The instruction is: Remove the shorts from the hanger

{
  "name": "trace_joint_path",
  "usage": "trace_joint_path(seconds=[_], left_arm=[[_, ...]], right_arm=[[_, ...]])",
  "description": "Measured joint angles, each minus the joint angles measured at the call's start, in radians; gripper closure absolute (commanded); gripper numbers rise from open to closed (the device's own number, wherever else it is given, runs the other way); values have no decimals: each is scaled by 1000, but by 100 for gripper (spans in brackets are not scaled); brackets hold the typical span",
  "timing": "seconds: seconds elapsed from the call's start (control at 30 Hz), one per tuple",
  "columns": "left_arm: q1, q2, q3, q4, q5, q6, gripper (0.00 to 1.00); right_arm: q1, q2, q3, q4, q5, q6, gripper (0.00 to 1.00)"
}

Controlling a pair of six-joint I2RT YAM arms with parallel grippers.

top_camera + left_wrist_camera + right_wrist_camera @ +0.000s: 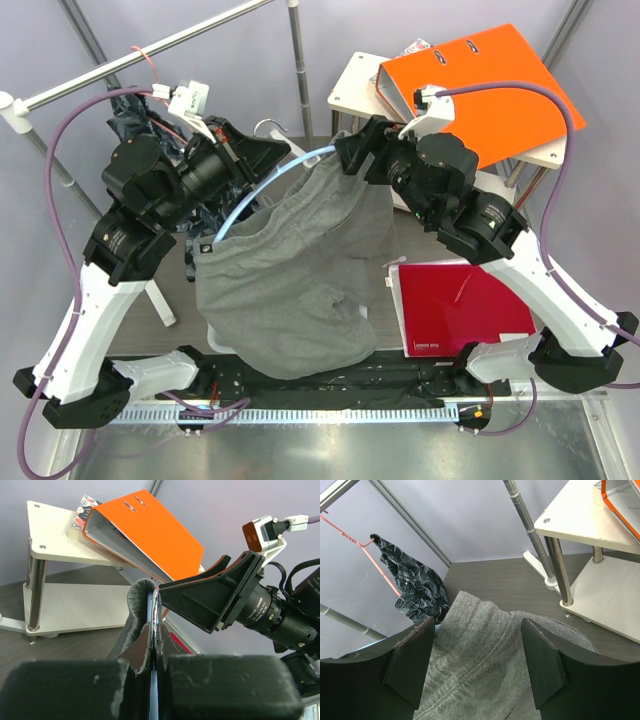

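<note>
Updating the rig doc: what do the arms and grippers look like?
The left arm and right arm match: white lower links, black cylindrical joint housings, a purple cable looping from base to wrist, a white connector on top. The right gripper has flat black wedge fingers; the left gripper shows rough black foam-like pads. No legible markings.

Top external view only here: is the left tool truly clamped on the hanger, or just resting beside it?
Observer: Clamped. The left tool is shut on the hanger, with a fold of the shorts pinched alongside.
Operator: And the other arm?
Observer: The right tool is open, its fingers straddling the shorts without squeezing them.
Operator: Anything else hanging?
Observer: A black patterned garment on a red hanger.
</note>
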Motion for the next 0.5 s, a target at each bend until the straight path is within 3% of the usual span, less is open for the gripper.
trace_joint_path(seconds=[0.13, 0.23, 0.33, 0.37, 0.43, 0.47, 0.5], left_arm=[[0, -4, -1, -1, 6, 0, 100], [0, -9, -1, -2, 10, 0, 100], [0, -18, -2, -8, 14, 3, 100], [0, -22, -4, -10, 14, 3, 100], [0, -31, -14, -11, 16, 3, 100], [0, -35, -19, -12, 17, 3, 100], [0, -39, -27, -12, 17, 3, 100]], right_arm=[[-3, -1, -7, 8, -14, 20, 32], [-6, -5, -22, 26, -27, 35, 46], [-11, -10, -43, 43, -25, 55, 64], [-13, -12, -49, 51, -27, 56, 77], [-15, -15, -61, 65, -30, 63, 88], [-14, -18, -68, 69, -30, 66, 99], [-17, -23, -78, 72, -30, 72, 99]])
